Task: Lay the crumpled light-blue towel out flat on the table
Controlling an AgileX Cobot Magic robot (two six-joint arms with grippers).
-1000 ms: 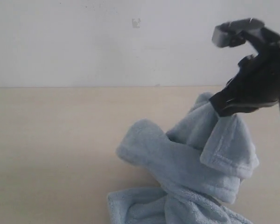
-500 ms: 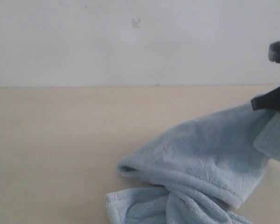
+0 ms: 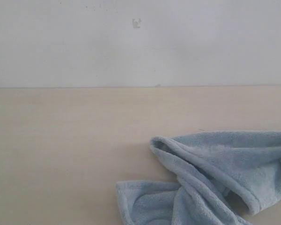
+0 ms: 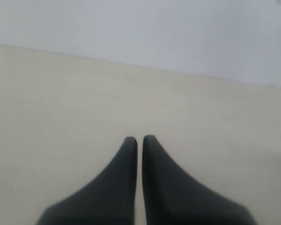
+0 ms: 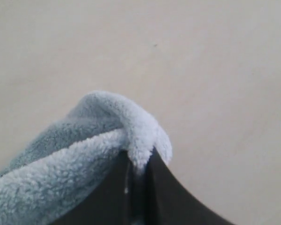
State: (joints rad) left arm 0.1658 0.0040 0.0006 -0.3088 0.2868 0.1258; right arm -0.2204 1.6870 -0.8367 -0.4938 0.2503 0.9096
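Note:
The light-blue fluffy towel (image 3: 215, 178) lies rumpled and twisted on the beige table (image 3: 65, 140) at the lower right, running off the right and bottom edges of the exterior view. Neither arm shows there. In the right wrist view my right gripper (image 5: 140, 157) is shut on a folded edge of the towel (image 5: 84, 150), which bulges over the fingertips. In the left wrist view my left gripper (image 4: 139, 139) is shut, empty, hovering over bare table (image 4: 61, 103). No white tag is visible.
A plain white wall (image 3: 131, 42) rises behind the table's far edge. The table's left and middle stretch bare in the exterior view.
My right gripper has pulled the towel rightward and down, leaving the exterior view. The raised towel peak has dropped and the cloth now lies lower and stretched toward the right.

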